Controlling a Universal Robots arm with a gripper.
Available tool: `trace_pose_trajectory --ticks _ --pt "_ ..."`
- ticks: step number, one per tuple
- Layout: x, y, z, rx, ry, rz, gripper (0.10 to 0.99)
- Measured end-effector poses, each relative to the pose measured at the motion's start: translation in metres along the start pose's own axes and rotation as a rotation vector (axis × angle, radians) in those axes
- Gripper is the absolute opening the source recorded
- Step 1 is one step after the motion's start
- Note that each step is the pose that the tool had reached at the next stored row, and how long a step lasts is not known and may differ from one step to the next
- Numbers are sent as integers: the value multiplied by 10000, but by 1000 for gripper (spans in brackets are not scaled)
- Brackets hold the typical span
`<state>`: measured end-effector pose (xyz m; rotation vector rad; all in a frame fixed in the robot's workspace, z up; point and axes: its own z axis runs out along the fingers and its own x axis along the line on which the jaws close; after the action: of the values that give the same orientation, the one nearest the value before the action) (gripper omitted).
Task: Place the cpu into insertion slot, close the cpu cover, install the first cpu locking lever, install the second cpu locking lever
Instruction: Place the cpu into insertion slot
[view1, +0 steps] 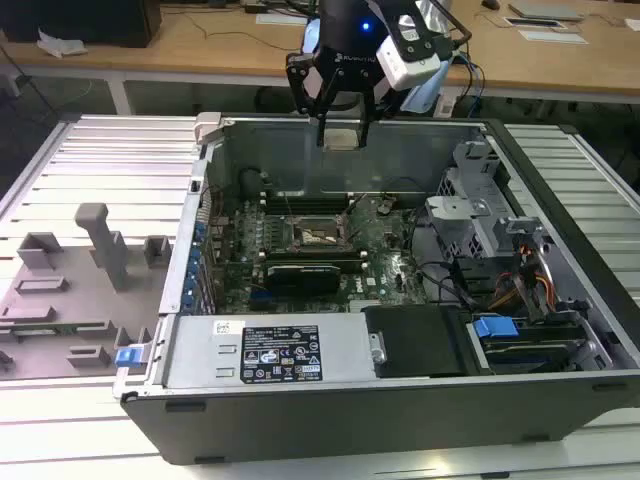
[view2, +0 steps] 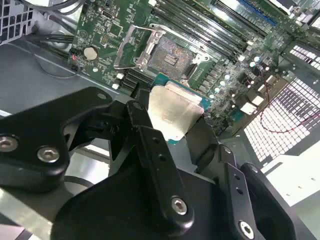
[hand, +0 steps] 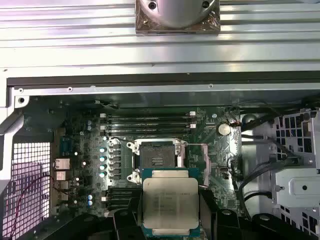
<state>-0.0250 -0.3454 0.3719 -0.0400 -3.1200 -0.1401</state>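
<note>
- The cpu (hand: 170, 202) is pinched flat between the jaws, its silver top showing.
- The gripper (view1: 341, 138) hangs over the computer case (view1: 420, 155).
- The insertion slot (hand: 156, 155) lies bare well below the jaws, with the cpu cover (view2: 124, 52) flipped open.

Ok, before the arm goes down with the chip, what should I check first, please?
1. cpu gripped by the end effector: ok.
2. insertion slot free of any chip: ok.
3. cpu cover swung open: ok.
4. cpu edges parallel to the slot, first wrist view: ok.
5. end effector above the slot: ok, it hangs high over it.
6. Corner marks matching: cannot tell.
</note>
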Motion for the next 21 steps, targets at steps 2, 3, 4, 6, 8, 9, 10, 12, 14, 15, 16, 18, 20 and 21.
trace_pose_trajectory --ticks 2,3,4,6,8,9,10,12,14,15,16,18,20,21 --pt "0 0 0 0 1 0 541" --pt "0 0 0 0 0 0 541" --pt "0 0 0 0 1 0 541" --pt "0 0 1 1 0 0 541" --pt "-1 -2 25 7 1 0 541" --pt "-1 -4 42 16 0 -1 541" --pt "-1 -5 58 21 0 0 541" --pt "-2 -8 98 35 0 0 541" --pt "-1 -6 126 48 -1 3 541" --pt "-1 -4 151 54 -1 2 541" --pt "3 1 178 59 -1 2 541" --pt "36 26 241 82 -2 1 541" --pt "67 41 313 165 -4 3 541" --pt "72 40 332 198 -5 4 541"
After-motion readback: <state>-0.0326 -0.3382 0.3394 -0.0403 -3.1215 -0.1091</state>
